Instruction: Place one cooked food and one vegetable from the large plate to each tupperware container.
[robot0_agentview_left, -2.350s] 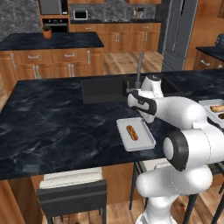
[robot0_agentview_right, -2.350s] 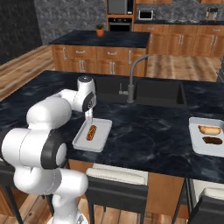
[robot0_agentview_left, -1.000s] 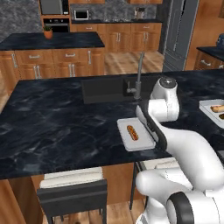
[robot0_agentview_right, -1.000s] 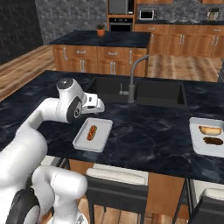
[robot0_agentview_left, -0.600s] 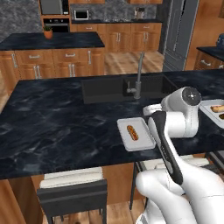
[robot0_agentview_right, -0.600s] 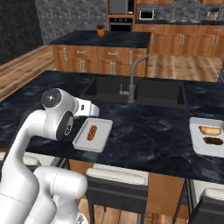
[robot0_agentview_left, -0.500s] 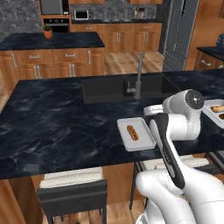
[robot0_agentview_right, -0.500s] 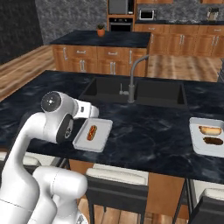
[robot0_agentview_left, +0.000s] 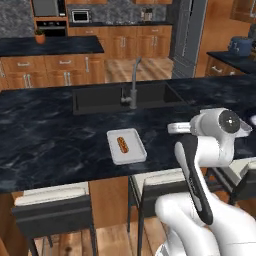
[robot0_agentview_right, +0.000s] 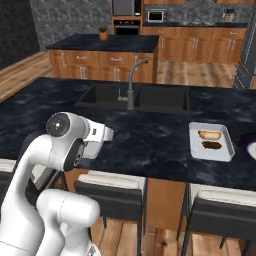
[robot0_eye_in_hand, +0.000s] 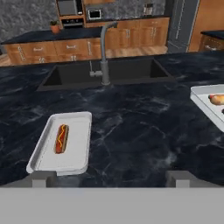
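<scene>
One tupperware container (robot0_eye_in_hand: 63, 148) lies on the dark counter at the lower left of the hand view, with a hot dog (robot0_eye_in_hand: 61, 138) in it; the left base view shows this container (robot0_agentview_left: 126, 146) near the counter's front edge. The second tupperware container (robot0_agentview_right: 211, 141) sits further right and holds a bun (robot0_agentview_right: 208, 134) and a dark piece of food (robot0_agentview_right: 211, 145); its corner (robot0_eye_in_hand: 210, 107) reaches into the hand view. My gripper (robot0_eye_in_hand: 111, 178) hangs above the counter between the two containers, open and empty. A pale curved sliver (robot0_agentview_right: 250, 145) at the right border may be the large plate; I cannot tell.
A dark sunken sink (robot0_agentview_left: 125, 97) with a tall faucet (robot0_agentview_left: 132, 82) lies behind the containers. Stools (robot0_agentview_right: 112, 182) stand under the counter's front edge. Wooden cabinets and a second counter (robot0_agentview_left: 50, 45) line the back of the kitchen.
Both base views have slid sideways, so the base has driven to the right along the counter. The arm has folded back toward the base. The jaws stay open.
</scene>
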